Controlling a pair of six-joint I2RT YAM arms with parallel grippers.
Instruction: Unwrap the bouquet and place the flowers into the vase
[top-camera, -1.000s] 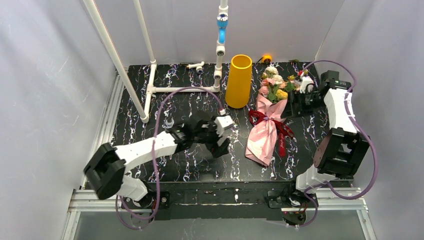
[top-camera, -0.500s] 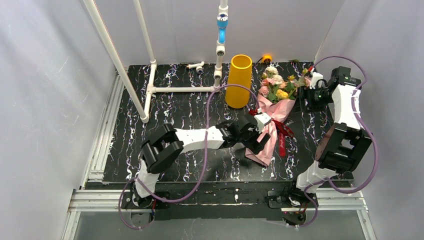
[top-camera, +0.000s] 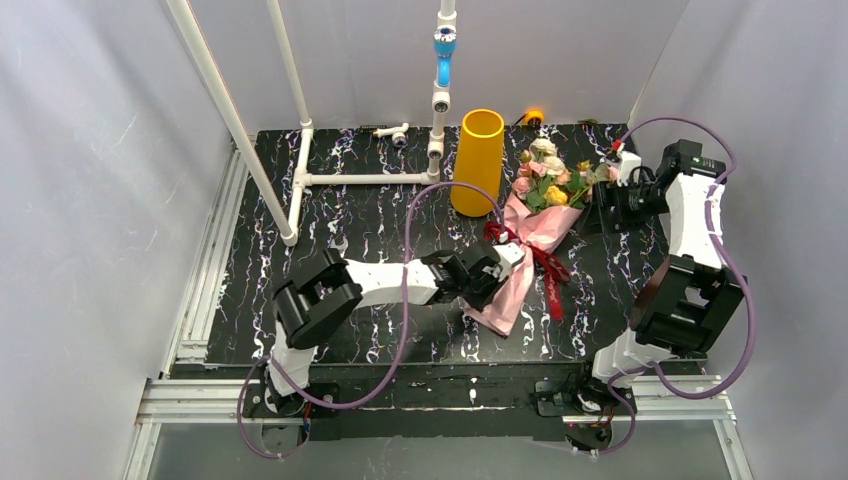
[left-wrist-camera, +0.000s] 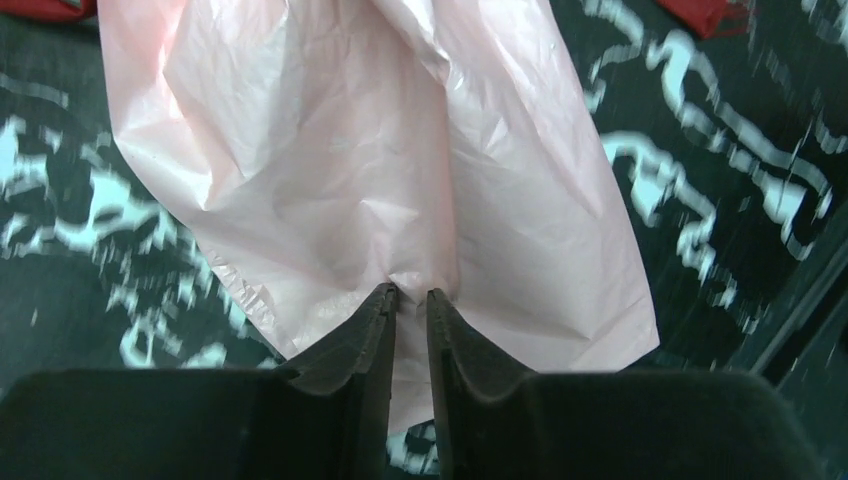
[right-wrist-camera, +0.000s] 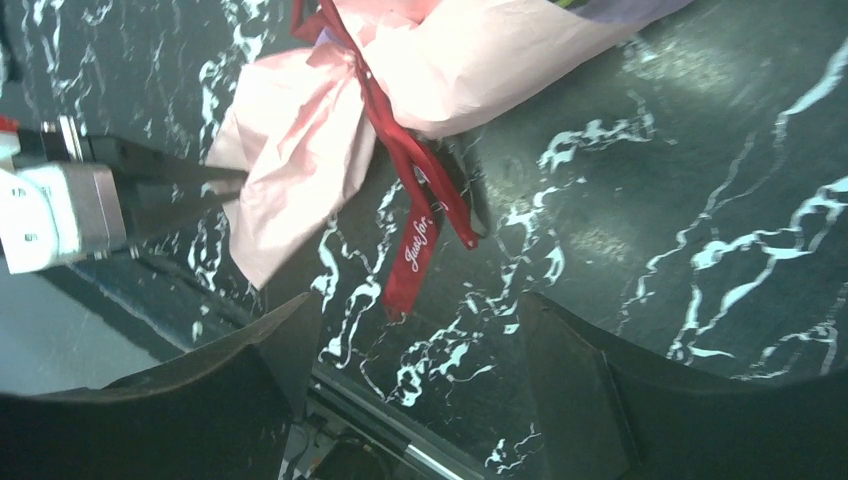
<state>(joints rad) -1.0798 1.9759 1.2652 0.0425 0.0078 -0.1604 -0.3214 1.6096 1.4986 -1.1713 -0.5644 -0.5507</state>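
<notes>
- Now pinching the near tail of a pink-lilac crinkled paper wrap (left-wrist-camera: 400, 180) with the left gripper (left-wrist-camera: 410, 295): jaws almost together, a fold of paper caught between the tips.
- Reaching across from the left in the top view, with the left gripper (top-camera: 485, 295) meeting the paper wrap (top-camera: 515, 265) at its lower edge.
- Lying aslant on the black, white-veined marbled table (top-camera: 380, 210): bouquet (top-camera: 535, 215) of pink, yellow and cream artificial roses (top-camera: 545, 172), heads toward the far right, tail toward the near edge.
- Tied at the waist with a dark red satin ribbon (right-wrist-camera: 415, 215), ends trailing on the table.
- Standing upright just left of the rose heads: tall mustard-yellow cylindrical vase (top-camera: 477, 165).
- Spread wide and gripping nothing: right gripper (top-camera: 597, 205), just right of the rose heads, fingers (right-wrist-camera: 270, 370) far apart above the table in the wrist view.
</notes>
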